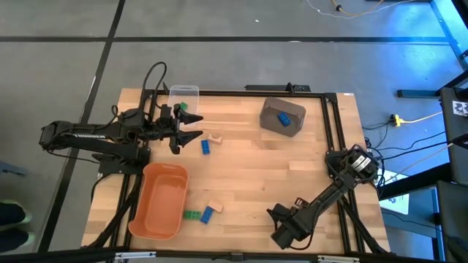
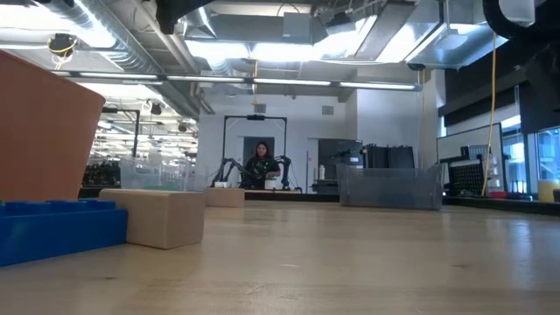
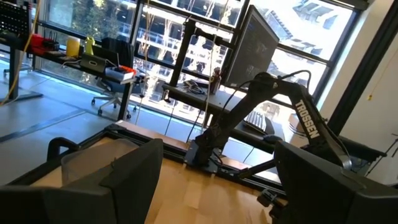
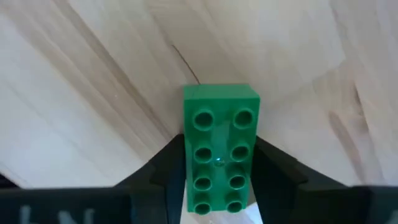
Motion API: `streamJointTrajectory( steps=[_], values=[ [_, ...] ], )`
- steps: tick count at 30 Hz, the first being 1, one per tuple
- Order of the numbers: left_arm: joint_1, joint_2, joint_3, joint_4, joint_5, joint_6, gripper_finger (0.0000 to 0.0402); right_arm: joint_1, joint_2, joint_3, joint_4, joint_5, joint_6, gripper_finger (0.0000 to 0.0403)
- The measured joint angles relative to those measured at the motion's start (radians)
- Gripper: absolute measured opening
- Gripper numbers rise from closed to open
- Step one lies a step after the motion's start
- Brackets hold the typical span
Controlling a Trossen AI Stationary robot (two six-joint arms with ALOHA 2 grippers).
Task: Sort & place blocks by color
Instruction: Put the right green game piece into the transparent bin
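My right gripper (image 4: 219, 155) is shut on a green brick (image 4: 219, 124) with two rows of studs; in the high view it sits low by the table's near edge (image 1: 284, 228), where the brick is hidden. My left gripper (image 1: 191, 134) hovers open at the left side, beside a clear bin (image 1: 183, 98) that holds a green block. A blue brick (image 1: 207, 147) and a tan block (image 1: 215, 136) lie just right of it. Green (image 1: 192, 214), blue (image 1: 207, 214) and tan (image 1: 216, 207) pieces lie by the orange tub (image 1: 159, 199). A blue brick lies in the grey bin (image 1: 281, 115). My right gripper pinches the green brick between its two fingers (image 4: 168, 171), one on each long side (image 4: 186, 180), at the end nearer the wrist. The fingers lie along the brick. The studded face points at the wrist camera, and the far end sticks out past the fingertips over the wood.
In the low view a blue brick (image 2: 52, 229) and a tan block (image 2: 162, 217) stand close by, with the orange tub (image 2: 44, 131) behind them. A person (image 2: 261, 164) stands far off in the room. Bare wood spreads across the table's middle and right (image 1: 292, 168).
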Motion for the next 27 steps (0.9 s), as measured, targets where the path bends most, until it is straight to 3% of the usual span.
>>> streamJointTrajectory(
  steps=[5, 14, 21, 27],
  values=[
    [0.000, 0.000, 0.000, 0.001, 0.000, 0.000, 0.0300, 0.000, -0.053, -0.004, 0.001, 0.086, -0.065, 0.0139],
    [0.000, 0.000, 0.000, 0.001, -0.023, 0.000, 0.0300, -0.018, -0.278, -0.100, 0.148, 0.389, -0.115, 0.0139],
    [0.000, 0.000, 0.000, 0.004, -0.023, 0.000, 0.0300, -0.054, -0.487, -0.346, 0.557, 0.567, -0.146, 0.0139],
    [0.000, 0.000, 0.000, 0.006, 0.002, -0.001, 0.0300, -0.131, -0.561, -0.515, 0.959, 0.586, -0.275, 0.0139]
  ],
)
